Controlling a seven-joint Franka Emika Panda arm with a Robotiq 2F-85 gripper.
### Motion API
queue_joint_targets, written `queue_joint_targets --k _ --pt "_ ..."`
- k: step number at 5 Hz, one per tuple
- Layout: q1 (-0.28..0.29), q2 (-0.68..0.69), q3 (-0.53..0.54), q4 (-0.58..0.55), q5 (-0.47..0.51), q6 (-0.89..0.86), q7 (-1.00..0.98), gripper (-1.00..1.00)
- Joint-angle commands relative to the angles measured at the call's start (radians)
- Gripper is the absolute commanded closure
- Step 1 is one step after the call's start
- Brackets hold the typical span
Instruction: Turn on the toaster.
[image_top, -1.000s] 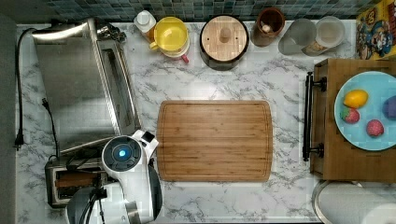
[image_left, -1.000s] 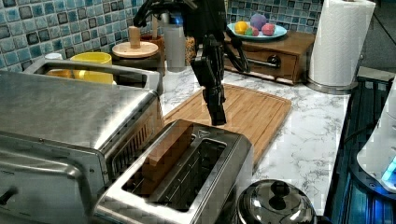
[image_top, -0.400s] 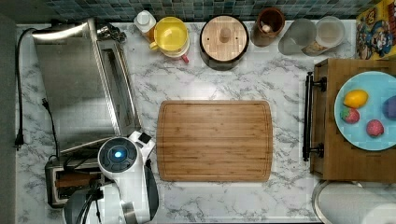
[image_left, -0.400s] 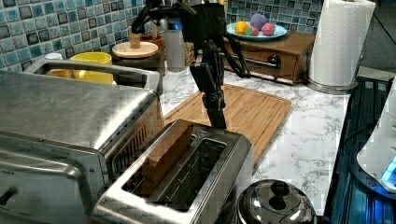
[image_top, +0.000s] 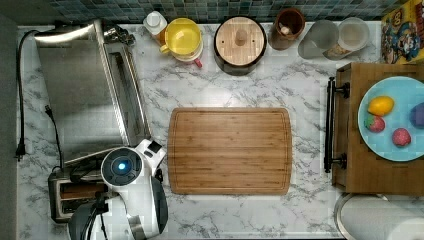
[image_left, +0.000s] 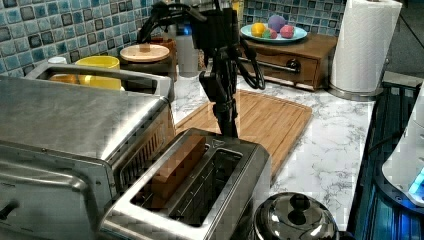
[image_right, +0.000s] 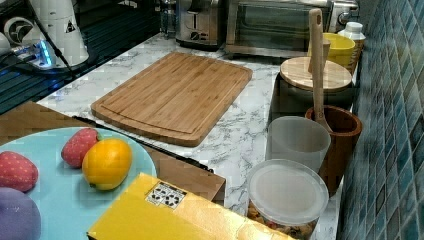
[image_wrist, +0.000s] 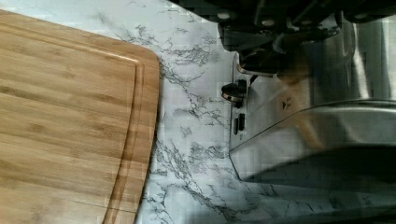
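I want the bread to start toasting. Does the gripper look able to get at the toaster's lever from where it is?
Probably yes. In the left view the gripper hangs at the toaster's end that faces the cutting board, and the wrist view shows the lever on that end with nothing between.

Marble bench (image_top: 310, 210) is pretty packed. A bamboo cutting board (image_top: 230, 150) lies flat in the middle, with a big steel toaster oven (image_top: 82, 90) at the top view's left. Along the tiled back wall there's a yellow mug (image_top: 182, 37), a dark pot with a wooden lid (image_top: 241, 39) and a brown utensil holder (image_top: 286, 22). At the top view's right, a blue plate (image_top: 395, 150) of fruit sits on a wooden box (image_top: 370, 177). A paper towel roll (image_left: 362, 45) stands upright near it.
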Motion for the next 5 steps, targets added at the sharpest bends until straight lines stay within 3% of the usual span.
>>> queue_joint_targets --k 1,2,3,5 --pt "0.009 0.147 0.032 -0.144 -0.005 -0.007 0.026 1.00" --pt "0.004 0.131 0.026 -0.255 0.027 0.085 -0.017 1.00" --pt "0.019 0.161 0.045 -0.289 0.073 0.129 -0.048 1.00" --pt "0.002 0.283 0.021 -0.293 0.033 0.137 -0.047 1.00"
